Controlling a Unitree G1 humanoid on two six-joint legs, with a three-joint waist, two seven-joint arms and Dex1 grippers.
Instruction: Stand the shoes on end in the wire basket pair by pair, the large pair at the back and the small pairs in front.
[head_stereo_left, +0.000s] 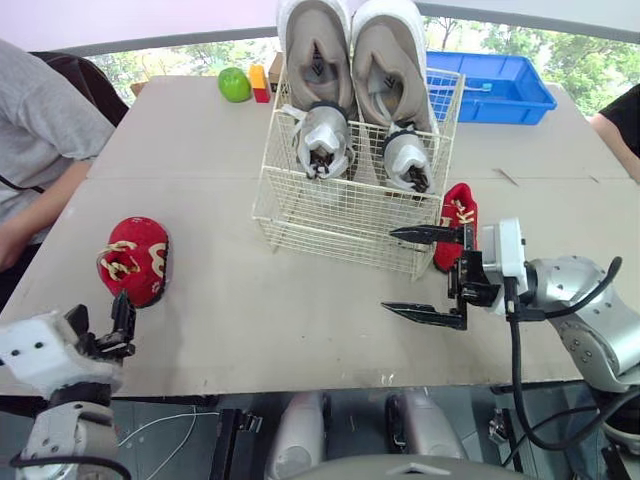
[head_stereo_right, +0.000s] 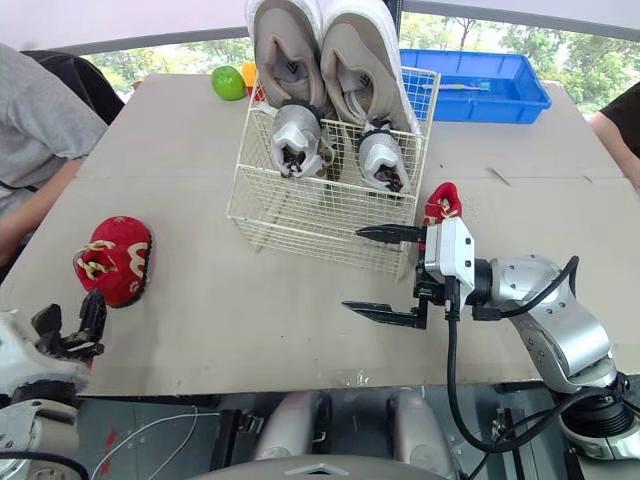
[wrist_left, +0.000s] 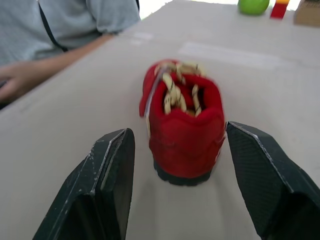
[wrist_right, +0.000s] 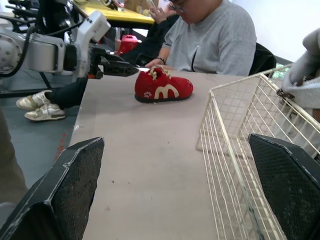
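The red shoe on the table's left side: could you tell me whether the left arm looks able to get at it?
Probably yes: the left tool is open and aimed at the red shoe, with only bare table between them.

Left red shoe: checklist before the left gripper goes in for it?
1. Left gripper open: ok.
2. Left red shoe centred ahead of it: ok, not yet enclosed.
3. Person's hand clear of that shoe: ok, but near.
4. Front of wire basket free: ok; large pair stands at the back.
5. Right gripper out of the way: ok; open, empty, by the other red shoe.
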